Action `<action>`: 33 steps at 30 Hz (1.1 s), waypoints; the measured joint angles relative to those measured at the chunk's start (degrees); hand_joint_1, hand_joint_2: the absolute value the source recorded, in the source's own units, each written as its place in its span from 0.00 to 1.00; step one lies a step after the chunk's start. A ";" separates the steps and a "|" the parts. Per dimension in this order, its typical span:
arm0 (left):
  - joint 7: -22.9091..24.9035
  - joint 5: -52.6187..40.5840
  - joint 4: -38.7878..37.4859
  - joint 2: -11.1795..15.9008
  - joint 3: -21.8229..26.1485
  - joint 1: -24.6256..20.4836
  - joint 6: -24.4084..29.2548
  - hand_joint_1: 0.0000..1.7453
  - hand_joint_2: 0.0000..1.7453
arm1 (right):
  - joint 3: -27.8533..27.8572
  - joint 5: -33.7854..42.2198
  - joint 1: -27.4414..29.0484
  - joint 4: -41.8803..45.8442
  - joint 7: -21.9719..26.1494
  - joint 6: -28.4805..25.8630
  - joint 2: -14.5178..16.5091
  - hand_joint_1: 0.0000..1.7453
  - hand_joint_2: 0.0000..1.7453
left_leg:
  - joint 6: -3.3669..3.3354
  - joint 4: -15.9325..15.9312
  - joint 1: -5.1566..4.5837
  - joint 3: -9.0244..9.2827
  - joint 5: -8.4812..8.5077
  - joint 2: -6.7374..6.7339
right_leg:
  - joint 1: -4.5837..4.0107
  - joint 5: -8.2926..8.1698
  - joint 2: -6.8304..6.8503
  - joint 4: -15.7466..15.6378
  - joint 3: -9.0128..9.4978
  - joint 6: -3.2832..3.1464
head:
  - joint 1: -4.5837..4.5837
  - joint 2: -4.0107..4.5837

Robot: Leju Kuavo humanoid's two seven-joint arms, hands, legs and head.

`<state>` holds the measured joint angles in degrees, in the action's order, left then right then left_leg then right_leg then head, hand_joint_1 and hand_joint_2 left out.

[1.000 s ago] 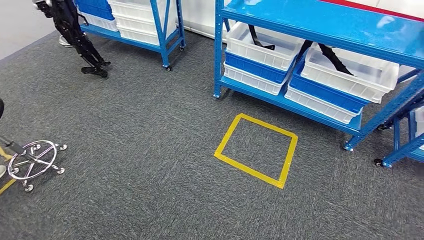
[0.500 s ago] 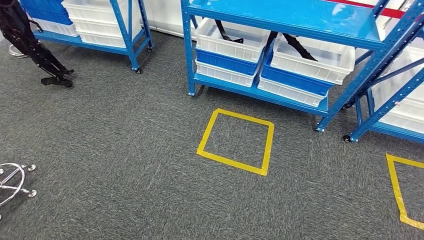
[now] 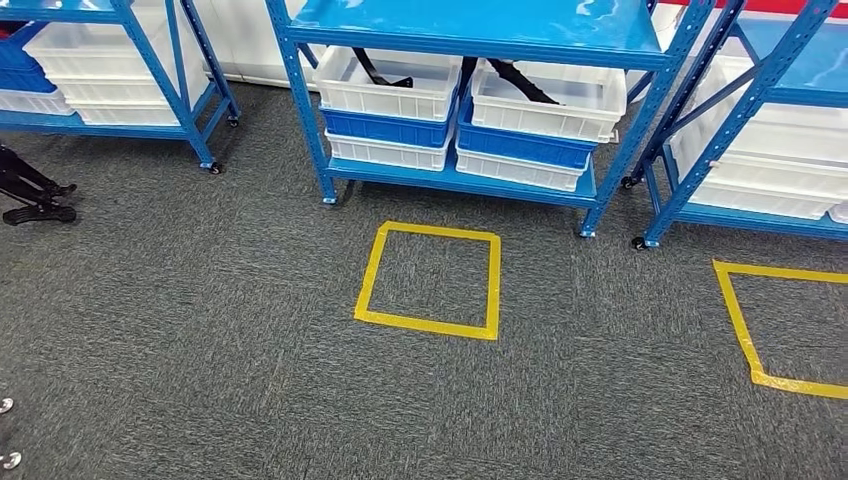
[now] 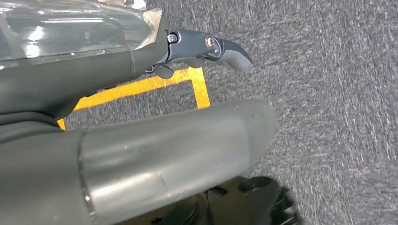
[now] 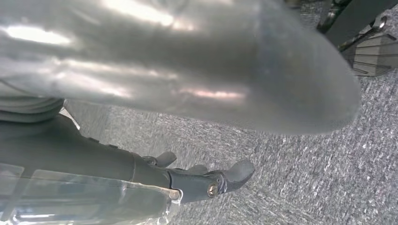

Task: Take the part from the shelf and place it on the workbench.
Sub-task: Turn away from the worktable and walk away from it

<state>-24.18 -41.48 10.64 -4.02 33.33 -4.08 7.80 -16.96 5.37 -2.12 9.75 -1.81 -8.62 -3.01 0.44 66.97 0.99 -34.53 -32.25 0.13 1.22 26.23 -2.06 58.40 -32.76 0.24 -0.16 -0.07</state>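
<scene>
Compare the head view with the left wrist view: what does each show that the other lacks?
Head view alone: the blue shelf with white bins holding dark parts, and a full yellow tape square on the carpet. Left wrist view alone: the left hand, hanging, its fingers apart and holding nothing. Both show grey carpet and yellow tape; whether it is the same square I cannot tell.

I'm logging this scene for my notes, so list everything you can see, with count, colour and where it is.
Shelf racks: three, blue, along the far side.
Bins: white and blue, stacked on the racks' low shelves.
Parts: black, lying in the middle rack's top two bins.
Tape squares: two, yellow, on the grey carpet before the racks.
Left robot hand: grey, holds nothing, over the carpet.
Right robot hand: grey, holds nothing, over the carpet.
</scene>
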 joint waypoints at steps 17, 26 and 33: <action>5.64 -0.36 -0.02 0.33 0.13 0.24 -0.06 0.00 0.00 | -1.83 -1.64 0.21 0.00 -2.98 -0.42 -0.27 0.00 0.00 | -2.28 -7.98 -1.22 2.99 2.81 0.49 | 0.09 -0.18 -0.45 -0.91 0.39 2.39 | 0.16 0.00; 5.86 -0.36 -0.11 -0.03 0.15 0.53 0.57 0.00 0.00 | -2.62 -2.52 0.21 0.00 -2.56 -0.28 -0.38 0.00 0.00 | -3.78 -9.08 -0.55 4.01 2.99 -0.61 | 0.08 6.18 1.22 15.34 -7.49 2.28 | 0.73 0.00; 5.90 -0.36 -0.17 -0.17 0.15 0.93 0.57 0.00 0.00 | -2.67 -2.53 0.44 0.00 -2.50 -0.26 -0.39 0.00 0.00 | -0.80 -8.88 0.24 5.98 1.49 -1.00 | 0.77 1.28 2.57 0.61 -0.57 3.48 | 0.95 0.00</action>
<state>-18.28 -41.83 10.47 -4.19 33.48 -3.15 8.38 -19.62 2.83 -1.68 9.75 -4.31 -8.88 -3.40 -0.36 58.09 1.23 -28.55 -30.76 -0.87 1.99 27.51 0.51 59.01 -33.34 3.72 0.79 -0.07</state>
